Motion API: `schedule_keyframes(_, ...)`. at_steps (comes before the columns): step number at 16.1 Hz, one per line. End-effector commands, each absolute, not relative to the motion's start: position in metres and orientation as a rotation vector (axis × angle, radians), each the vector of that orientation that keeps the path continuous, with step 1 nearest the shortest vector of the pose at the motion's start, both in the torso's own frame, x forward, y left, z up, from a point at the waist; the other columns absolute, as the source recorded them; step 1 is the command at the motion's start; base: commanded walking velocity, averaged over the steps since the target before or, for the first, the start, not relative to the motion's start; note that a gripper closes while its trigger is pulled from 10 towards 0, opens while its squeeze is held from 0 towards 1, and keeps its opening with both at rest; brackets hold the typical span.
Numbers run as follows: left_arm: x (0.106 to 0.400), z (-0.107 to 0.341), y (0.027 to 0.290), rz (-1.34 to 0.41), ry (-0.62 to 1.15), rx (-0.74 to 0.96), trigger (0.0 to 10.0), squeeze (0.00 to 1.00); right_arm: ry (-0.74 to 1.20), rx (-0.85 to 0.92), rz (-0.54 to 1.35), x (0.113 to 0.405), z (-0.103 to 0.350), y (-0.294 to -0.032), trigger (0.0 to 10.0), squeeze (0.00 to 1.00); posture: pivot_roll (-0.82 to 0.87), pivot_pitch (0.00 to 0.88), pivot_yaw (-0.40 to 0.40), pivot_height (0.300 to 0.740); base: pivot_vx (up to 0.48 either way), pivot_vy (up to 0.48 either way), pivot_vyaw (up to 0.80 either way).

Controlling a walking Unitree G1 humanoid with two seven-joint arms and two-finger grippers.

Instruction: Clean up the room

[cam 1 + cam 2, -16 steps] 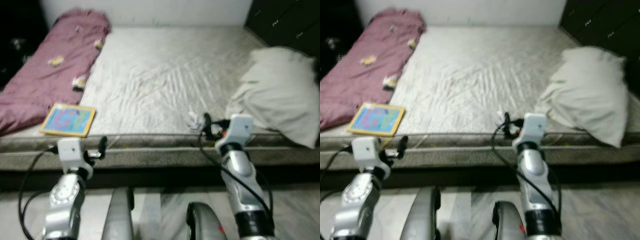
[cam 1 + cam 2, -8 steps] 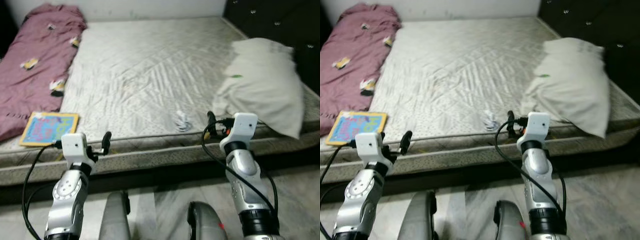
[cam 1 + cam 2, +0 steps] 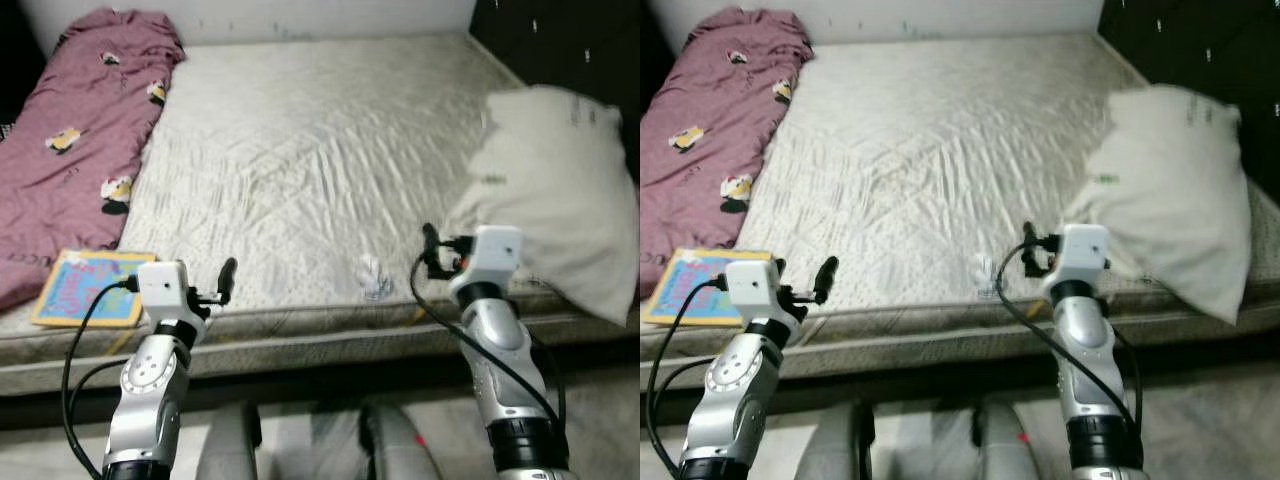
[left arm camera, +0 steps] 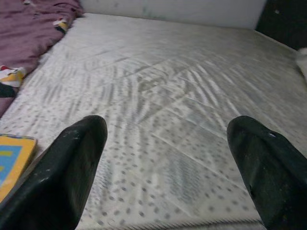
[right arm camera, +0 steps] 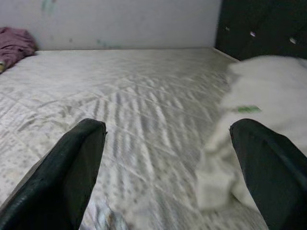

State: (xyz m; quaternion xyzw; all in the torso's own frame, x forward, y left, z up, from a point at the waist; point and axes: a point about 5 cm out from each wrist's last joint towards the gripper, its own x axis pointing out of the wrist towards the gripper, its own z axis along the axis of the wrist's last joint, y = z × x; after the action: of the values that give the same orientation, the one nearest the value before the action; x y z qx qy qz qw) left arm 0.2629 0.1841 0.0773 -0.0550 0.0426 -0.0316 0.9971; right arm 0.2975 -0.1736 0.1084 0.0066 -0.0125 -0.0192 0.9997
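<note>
Quilted mattress [image 3: 320,150]: pale, filling the scene ahead
Change: whole scene has swung back towards the robot's left within the last second, so the camera turned; things on the bed lie as before
Book [image 3: 85,300]: colourful, 8 o'clock corner, touching the blanket's edge
Blanket [image 3: 75,140]: maroon, 10 o'clock
Pillow [image 3: 560,200]: white, 3 o'clock
Crumpled scrap [image 3: 375,280]: 6 o'clock edge
Left gripper [image 4: 165,165]: wide, empty
Right gripper [image 5: 168,165]: wide, empty
Meaning: nothing picked up yet; the robot probably faces the scrap

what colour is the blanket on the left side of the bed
The blanket is a dusty purple-pink with small cartoon prints, clearest in the left eye view.
</note>
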Motion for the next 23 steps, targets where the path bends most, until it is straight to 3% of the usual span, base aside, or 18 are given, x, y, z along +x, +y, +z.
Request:
schedule_keyframes(1, 0.260, 0.078, 0.198, -0.026, 0.092, -0.091, 10.0, 0.00, -0.047, 0.030, 0.008, 0.302, 0.115, -0.159, 10.0, 0.00, -0.01, 0.019, 0.004, 0.594, 0.345, 0.000, 0.00)
schedule_keyframes(6, 0.257, 0.075, 0.206, 0.051, 0.112, -0.060, 10.0, 0.00, -0.016, 0.035, 0.053, 0.303, 0.110, -0.155, 10.0, 0.00, 0.00, 0.016, 0.001, 0.594, 0.052, 0.000, 0.00)
schedule_keyframes(9, 0.246, 0.076, 0.221, 0.096, 0.110, -0.024, 10.0, 0.00, 0.033, 0.042, 0.141, 0.307, 0.103, -0.145, 10.0, 0.00, 0.03, 0.043, -0.009, 0.594, 0.000, 0.000, 0.00)
schedule_keyframes(18, 0.204, 0.082, 0.226, 0.094, 0.141, 0.011, 10.0, 0.00, 0.132, 0.011, 0.377, 0.312, 0.076, -0.101, 10.0, 0.00, 0.10, 0.166, -0.015, 0.594, 0.000, 0.000, 0.00)
schedule_keyframes(23, 0.196, 0.084, 0.228, 0.099, 0.166, 0.014, 10.0, 0.00, 0.111, 0.010, 0.418, 0.315, 0.074, -0.091, 10.0, 0.00, 0.10, 0.192, -0.017, 0.539, 0.000, 0.000, 0.00)
